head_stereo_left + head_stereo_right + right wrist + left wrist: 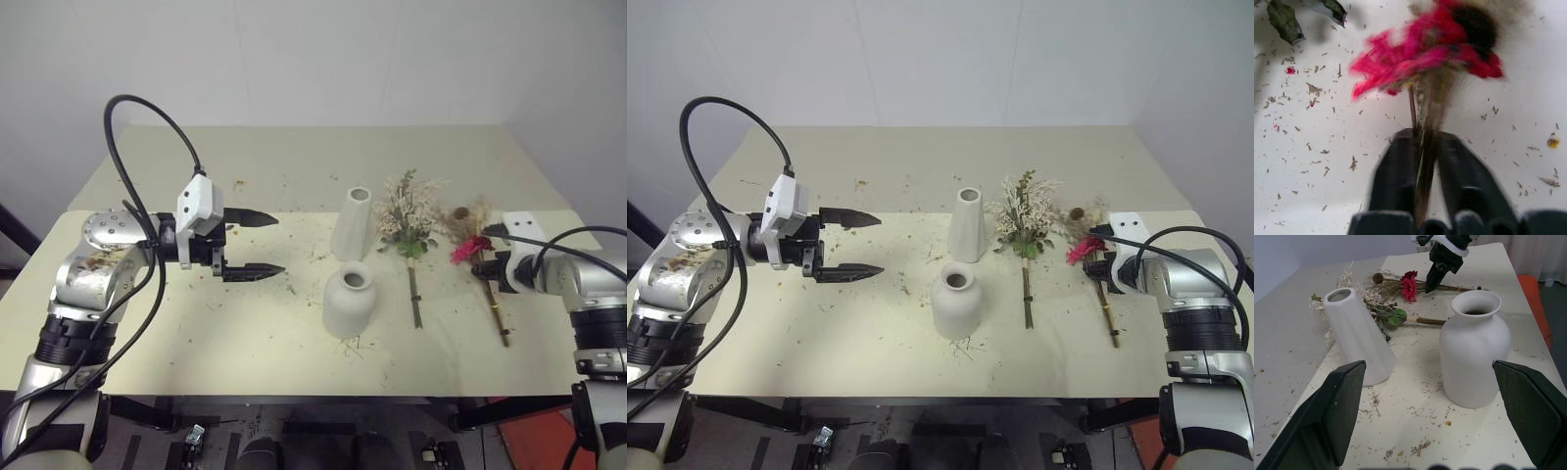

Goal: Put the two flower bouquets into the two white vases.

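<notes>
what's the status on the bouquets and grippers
Right gripper shut on pink bouquet stems, bouquet on table. Left gripper open, empty. White bouquet lying beside tall vase; squat vase empty. Nothing blocking.

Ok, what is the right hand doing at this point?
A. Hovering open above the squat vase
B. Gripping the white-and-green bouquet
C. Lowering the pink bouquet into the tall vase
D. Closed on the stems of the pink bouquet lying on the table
D: the right hand has its fingers pinched on the stems of the pink bouquet, which lies on the table, apart from both vases.
</notes>
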Motion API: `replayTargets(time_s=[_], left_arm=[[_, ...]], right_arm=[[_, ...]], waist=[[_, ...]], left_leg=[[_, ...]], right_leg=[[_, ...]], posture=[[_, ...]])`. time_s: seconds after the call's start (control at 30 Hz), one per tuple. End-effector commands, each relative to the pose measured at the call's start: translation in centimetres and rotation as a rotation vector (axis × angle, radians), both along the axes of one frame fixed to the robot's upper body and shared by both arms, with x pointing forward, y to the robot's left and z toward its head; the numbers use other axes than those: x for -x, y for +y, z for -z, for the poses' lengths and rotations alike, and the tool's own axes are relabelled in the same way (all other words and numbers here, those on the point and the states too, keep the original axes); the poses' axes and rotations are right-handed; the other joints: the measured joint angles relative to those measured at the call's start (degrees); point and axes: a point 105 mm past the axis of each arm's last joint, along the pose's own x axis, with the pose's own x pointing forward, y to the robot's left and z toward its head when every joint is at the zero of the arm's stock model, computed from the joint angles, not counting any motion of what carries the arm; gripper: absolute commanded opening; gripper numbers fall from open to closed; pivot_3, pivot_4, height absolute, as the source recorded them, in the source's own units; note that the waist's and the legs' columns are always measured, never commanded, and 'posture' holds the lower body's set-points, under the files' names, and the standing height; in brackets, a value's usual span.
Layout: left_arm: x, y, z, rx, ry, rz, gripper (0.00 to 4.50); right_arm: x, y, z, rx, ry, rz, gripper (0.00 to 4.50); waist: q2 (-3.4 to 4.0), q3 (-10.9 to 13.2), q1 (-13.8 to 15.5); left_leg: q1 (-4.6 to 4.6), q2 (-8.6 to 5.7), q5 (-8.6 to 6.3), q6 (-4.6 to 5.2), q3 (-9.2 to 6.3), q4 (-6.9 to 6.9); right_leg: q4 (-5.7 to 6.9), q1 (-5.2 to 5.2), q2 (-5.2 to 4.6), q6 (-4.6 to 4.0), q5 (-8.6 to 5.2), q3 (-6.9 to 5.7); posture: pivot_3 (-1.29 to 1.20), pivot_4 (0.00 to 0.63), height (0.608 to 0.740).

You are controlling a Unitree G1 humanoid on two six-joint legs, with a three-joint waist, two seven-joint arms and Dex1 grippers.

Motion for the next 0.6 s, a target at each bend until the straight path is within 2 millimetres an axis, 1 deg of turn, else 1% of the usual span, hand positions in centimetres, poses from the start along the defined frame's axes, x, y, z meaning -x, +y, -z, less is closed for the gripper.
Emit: replayTargets(time_s=[0.03,0.13,0.17,0.27,0.3,0.37,0.4,0.43,0.47,0.5,0.53,0.6], left_arm=[[0.3,0.1,-1.2,0.018,-0.053,-0.004,4.50],[0.2,0.1,-1.2,0.019,-0.055,-0.007,4.50],[0.2,0.1,-1.2,0.019,-0.056,-0.008,4.50],[0.2,0.2,-1.2,0.020,-0.059,-0.013,4.50],[0.1,0.2,-1.2,0.021,-0.059,-0.014,4.50],[0.0,0.3,-1.4,0.024,-0.060,-0.018,4.50],[0.0,0.3,-1.4,0.025,-0.060,-0.020,4.50],[-0.1,0.4,-1.5,0.027,-0.062,-0.024,4.50],[-0.2,0.5,-1.6,0.030,-0.064,-0.029,4.50],[-0.3,0.5,-1.7,0.031,-0.066,-0.031,4.50],[-0.3,0.6,-1.9,0.036,-0.068,-0.036,4.50],[-0.4,1.1,-2.4,0.066,-0.071,-0.057,4.50]], right_arm=[[-0.6,-0.1,-1.5,0.015,-0.058,0.002,0.04],[-1.1,-0.3,-2.5,0.041,-0.114,0.021,0.04],[-1.5,-0.3,-3.3,0.058,-0.165,0.023,0.04],[-3.1,-0.6,-8.4,0.136,-0.455,0.086,0.04],[-3.5,-0.4,-11.1,0.124,-0.587,0.114,0.04],[-4.1,0.6,-15.8,0.174,-0.853,0.128,0.04],[-4.2,1.1,-17.2,0.197,-0.944,0.126,0.04],[-4.4,1.4,-18.6,0.209,-1.045,0.166,0.04],[-4.5,1.6,-19.6,0.204,-1.118,0.207,0.04],[-4.5,1.7,-20.2,0.196,-1.162,0.238,0.04],[-4.7,1.9,-20.7,0.168,-1.192,0.255,0.04],[-4.4,3.8,-22.4,-0.001,-1.324,0.184,0.04]], waist=[[0.00,0.00,0.02],[0.00,0.00,-0.01],[0.00,0.00,-0.07],[0.01,0.00,-0.28],[0.05,0.00,-0.39],[0.10,0.01,-0.81],[0.11,0.01,-0.97],[0.12,0.01,-1.10],[0.12,0.00,-1.25],[0.12,0.00,-1.36],[0.10,-0.01,-1.46],[0.09,-0.01,-1.50]], left_leg=[[0.00,0.00,0.00,0.00,0.00,0.00],[0.00,0.00,0.00,0.00,0.00,0.00],[0.00,0.00,0.00,0.00,0.00,0.00],[0.02,0.00,0.00,0.00,0.01,0.00],[0.01,-0.01,0.01,-0.02,0.01,0.00],[0.01,-0.01,0.03,-0.05,0.03,-0.01],[0.00,-0.01,0.04,-0.08,0.03,-0.02],[0.00,0.00,0.05,-0.09,0.03,-0.05],[0.01,0.03,0.05,-0.09,0.02,-0.07],[0.00,0.03,0.06,-0.10,0.01,-0.07],[-0.01,0.03,0.07,-0.11,0.02,-0.08],[0.00,0.03,0.07,-0.12,0.02,-0.07]], right_leg=[[0.01,0.00,0.00,0.00,0.00,0.00],[0.02,0.01,0.00,0.00,0.00,0.00],[0.01,0.00,0.00,0.00,0.00,0.00],[0.02,-0.02,0.01,0.00,0.00,0.01],[0.04,-0.05,0.00,0.00,0.00,0.04],[0.06,-0.08,0.00,0.00,0.00,0.08],[0.08,-0.12,0.00,0.00,0.00,0.09],[0.07,-0.13,0.01,0.00,0.00,0.09],[0.08,-0.10,0.04,0.00,0.00,0.06],[0.11,-0.09,0.03,0.00,0.00,0.05],[0.13,-0.07,0.02,0.00,0.00,0.05],[0.16,-0.01,0.00,0.01,0.03,0.04]], posture=[[0.00,0.150,0.740],[0.00,0.150,0.740],[0.00,0.150,0.740],[0.00,0.150,0.740],[0.00,0.150,0.740],[0.00,0.150,0.740],[0.00,0.150,0.740],[0.00,0.150,0.740],[0.00,0.150,0.740],[0.00,0.150,0.740],[0.00,0.150,0.740],[0.00,0.150,0.740]])
